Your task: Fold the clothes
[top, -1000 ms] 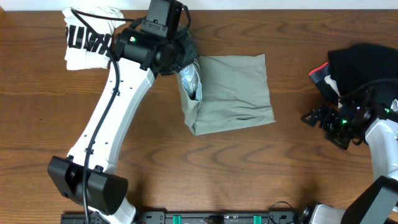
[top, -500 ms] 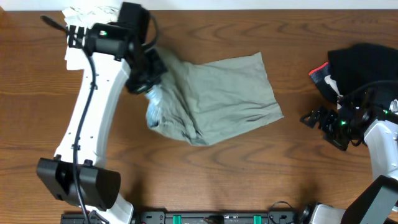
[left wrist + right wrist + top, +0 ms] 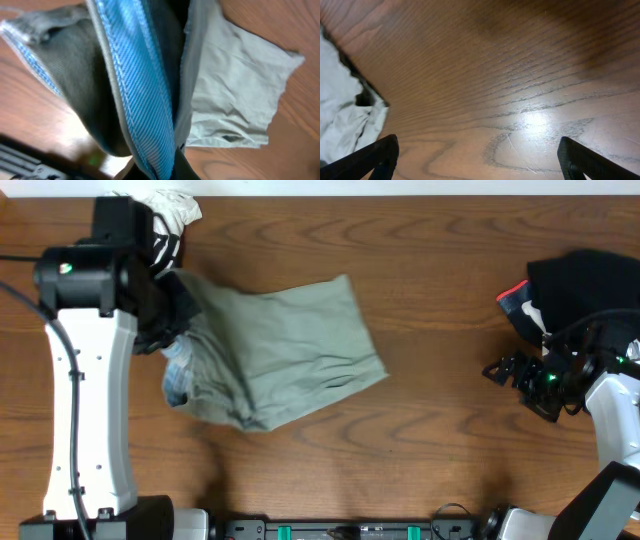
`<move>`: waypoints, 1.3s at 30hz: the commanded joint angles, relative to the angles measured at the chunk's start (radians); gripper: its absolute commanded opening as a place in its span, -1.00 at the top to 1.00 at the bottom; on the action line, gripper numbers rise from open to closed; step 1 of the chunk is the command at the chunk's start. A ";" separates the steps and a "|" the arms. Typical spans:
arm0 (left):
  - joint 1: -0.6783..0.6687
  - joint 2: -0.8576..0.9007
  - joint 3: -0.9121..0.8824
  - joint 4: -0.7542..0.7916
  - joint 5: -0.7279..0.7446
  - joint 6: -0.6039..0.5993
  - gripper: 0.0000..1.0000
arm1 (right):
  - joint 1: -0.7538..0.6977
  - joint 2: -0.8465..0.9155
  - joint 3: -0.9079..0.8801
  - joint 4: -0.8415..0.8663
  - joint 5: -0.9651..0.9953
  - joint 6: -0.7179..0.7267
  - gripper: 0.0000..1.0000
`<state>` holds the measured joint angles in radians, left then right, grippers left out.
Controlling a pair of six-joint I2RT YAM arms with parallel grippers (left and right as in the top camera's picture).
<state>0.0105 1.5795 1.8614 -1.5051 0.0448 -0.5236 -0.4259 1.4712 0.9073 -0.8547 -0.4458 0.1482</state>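
The left hand (image 3: 170,159) is pressed together on the shorts (image 3: 280,350), pinching a gathered fold of the waist end and holding it off the desk (image 3: 450,450). From that pinch the cloth fans out to the right and lies on the desk left of centre, slightly skewed, its far edge roughly straight and its near-left corner bunched and turned under. The fabric is a pale grey-green woven cotton, matte and softly creased. Where the waist is turned out, a lighter blue twill band (image 3: 140,90) with rows of stitching shows, and the left wrist view also shows a darker inner face beside it.

Behind the left arm, at the far left corner, a white tee (image 3: 175,208) with black print lies crumpled, mostly hidden by the arm and close to the lifted end of the shorts. The right hand (image 3: 479,159) is spread wide over bare wood grain, holding nothing, well apart from the shorts. A black garment (image 3: 585,280) with red and white patches sits heaped just behind it
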 commanded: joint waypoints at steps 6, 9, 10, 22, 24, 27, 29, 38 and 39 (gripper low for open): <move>-0.018 0.008 0.020 0.030 -0.057 0.013 0.88 | 0.008 0.004 -0.003 0.010 -0.007 -0.003 -0.99; -0.052 0.008 0.020 0.105 -0.056 -0.017 0.88 | 0.008 0.004 -0.003 0.009 -0.007 -0.003 -0.98; -0.065 0.009 0.020 0.129 -0.056 -0.021 0.87 | 0.008 0.004 -0.003 0.008 -0.007 -0.003 -0.98; -0.266 0.122 0.020 0.327 -0.056 -0.105 0.85 | 0.008 0.004 -0.003 0.002 -0.007 -0.003 -0.99; -0.288 0.160 0.020 0.369 -0.056 -0.132 0.85 | 0.008 0.004 -0.003 0.001 -0.007 -0.003 -0.99; -0.316 0.214 0.020 0.446 -0.053 -0.176 0.85 | 0.008 0.004 -0.003 -0.005 -0.007 -0.003 -0.98; -0.331 0.245 0.019 0.499 -0.053 -0.225 0.85 | 0.008 0.004 -0.003 -0.010 -0.007 -0.004 -0.98; -0.385 0.320 0.019 0.706 0.090 -0.320 0.85 | 0.008 0.004 -0.003 -0.011 -0.006 -0.004 -0.99; -0.394 0.324 0.019 0.716 0.094 -0.328 0.85 | 0.008 0.004 -0.003 -0.012 -0.006 -0.004 -0.99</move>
<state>-0.3607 1.8965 1.8614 -0.8108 0.0715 -0.8078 -0.4259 1.4712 0.9070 -0.8665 -0.4458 0.1486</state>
